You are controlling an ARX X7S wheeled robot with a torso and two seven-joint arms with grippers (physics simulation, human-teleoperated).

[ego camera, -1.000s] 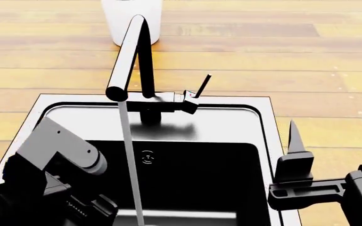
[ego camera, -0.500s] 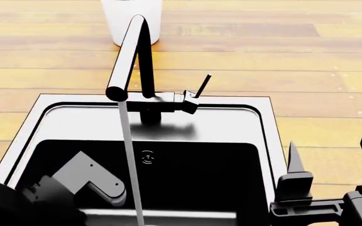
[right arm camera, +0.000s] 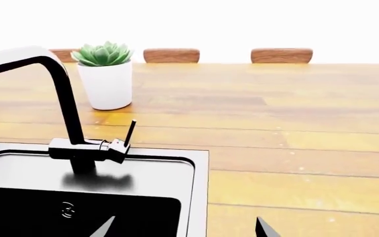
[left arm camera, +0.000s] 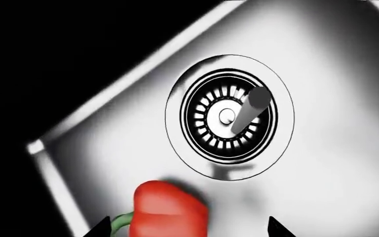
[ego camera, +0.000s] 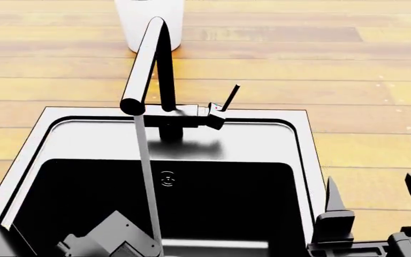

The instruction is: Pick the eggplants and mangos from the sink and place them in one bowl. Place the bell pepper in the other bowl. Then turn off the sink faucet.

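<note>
**Left hand over pepper in sink, water running**

The bell pepper (left arm camera: 168,210) is seen on the steel floor of the sink (ego camera: 263,140), near the drain (left arm camera: 229,117), between the spread fingertips of the left hand (left arm camera: 187,228). The right hand (ego camera: 375,199) is held open over the counter (ego camera: 298,59) at the sink's right rim. Water is seen running from the sink faucet (ego camera: 148,64).

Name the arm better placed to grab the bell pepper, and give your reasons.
Left. Its wrist camera looks straight down at the bell pepper on the sink floor, between the left gripper fingertips. The right gripper hovers outside the basin, over the wooden counter.
</note>
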